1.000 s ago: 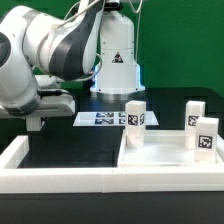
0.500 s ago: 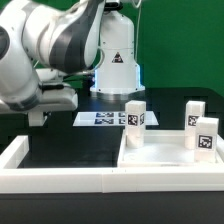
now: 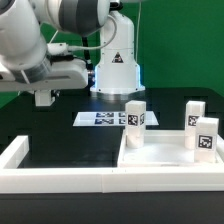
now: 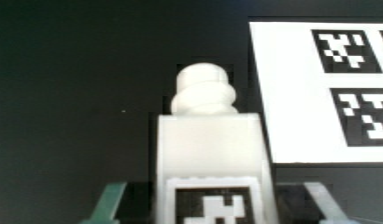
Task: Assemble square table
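Gripper [image 4: 209, 205] fingers in the wrist view clamp a white tagged table leg [image 4: 209, 140], its rounded peg end pointing away from the camera; the marker board [image 4: 321, 80] lies at about two o'clock from it. From the exterior view, the square tabletop [image 3: 165, 160] carries three upright legs [image 3: 135, 122], at four o'clock from the marker board [image 3: 100, 119].

- The white plastic square tray-like table top [image 3: 150, 163] lay toward the exterior view's right.
- Three small white tagged legs [image 3: 134, 123] stood upright on it.
- The flat white marker board [image 3: 100, 119] lay behind it.
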Available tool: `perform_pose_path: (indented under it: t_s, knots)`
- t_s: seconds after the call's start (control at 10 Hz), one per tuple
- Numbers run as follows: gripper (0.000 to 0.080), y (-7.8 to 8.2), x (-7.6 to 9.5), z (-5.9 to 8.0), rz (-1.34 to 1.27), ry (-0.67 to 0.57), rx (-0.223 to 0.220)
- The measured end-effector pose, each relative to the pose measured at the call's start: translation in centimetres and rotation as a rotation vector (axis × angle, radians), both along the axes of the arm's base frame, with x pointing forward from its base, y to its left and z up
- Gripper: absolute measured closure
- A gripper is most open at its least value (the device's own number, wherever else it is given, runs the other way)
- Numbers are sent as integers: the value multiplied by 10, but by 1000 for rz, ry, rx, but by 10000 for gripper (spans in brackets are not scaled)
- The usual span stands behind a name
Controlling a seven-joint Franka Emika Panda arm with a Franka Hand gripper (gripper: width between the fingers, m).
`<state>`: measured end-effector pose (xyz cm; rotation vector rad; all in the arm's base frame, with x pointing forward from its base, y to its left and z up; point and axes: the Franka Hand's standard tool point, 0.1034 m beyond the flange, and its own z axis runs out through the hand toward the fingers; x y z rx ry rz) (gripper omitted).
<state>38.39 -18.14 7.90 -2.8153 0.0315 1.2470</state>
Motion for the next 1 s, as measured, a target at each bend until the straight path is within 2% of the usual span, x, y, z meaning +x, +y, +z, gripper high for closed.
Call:
perform_pose_path:
  t_s: [0.2,0.4,0.6,0.8,1.0]
  knots:
    - [514,-4,10,-4,18,-89,-13]
    - [514,1,20,-2,6,-202,-14]
    - [514,11,52,1,-33,-369,-17]
    - [514,28,82,8,-42,-542,-37]
    - [512,38,92,12,-55,-642,-56]
